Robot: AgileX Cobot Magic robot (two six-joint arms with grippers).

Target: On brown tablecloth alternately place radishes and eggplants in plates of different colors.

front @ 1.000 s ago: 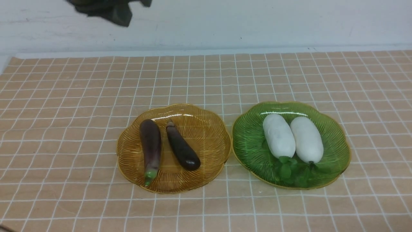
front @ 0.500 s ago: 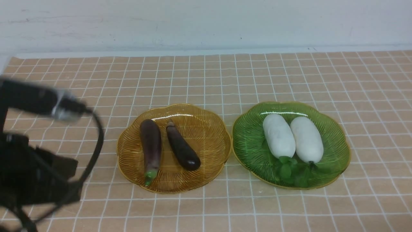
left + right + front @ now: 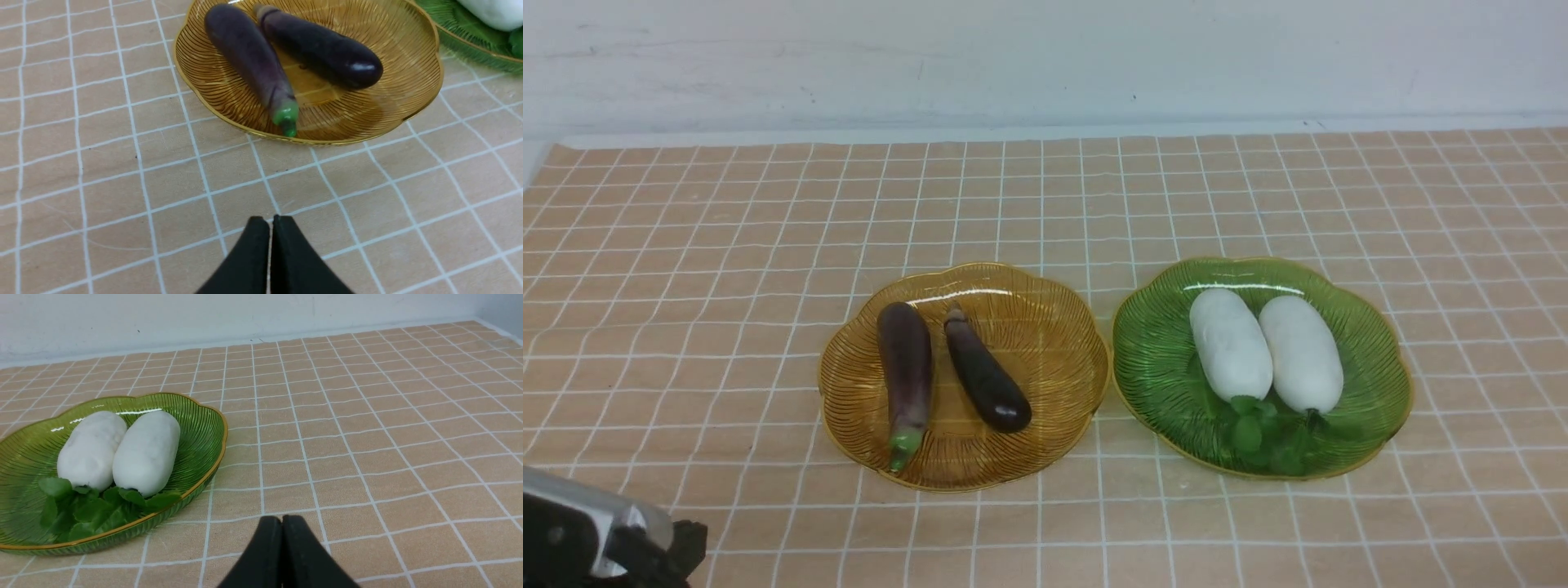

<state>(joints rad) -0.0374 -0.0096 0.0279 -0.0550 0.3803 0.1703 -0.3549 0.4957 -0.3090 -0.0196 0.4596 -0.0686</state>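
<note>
Left arm has dropped to the frame's near-left corner. Eggplants [image 3: 947, 371] lie in amber plate [image 3: 1062, 327], radishes [image 3: 1266, 349] in green plate [image 3: 1152, 359]. Both grippers [image 3: 269, 220] [image 3: 282, 519] closed, empty. Veg prob. light, stiff, glossy-slick; grip mid-body.

Eggplants [image 3: 947, 371] in left plate [image 3: 1062, 310]; radishes [image 3: 1266, 351] in right plate [image 3: 1152, 359].

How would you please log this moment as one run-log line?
left gripper: shut, empty | right gripper: shut, empty | eggplants: amber plate | radishes: green plate
</note>
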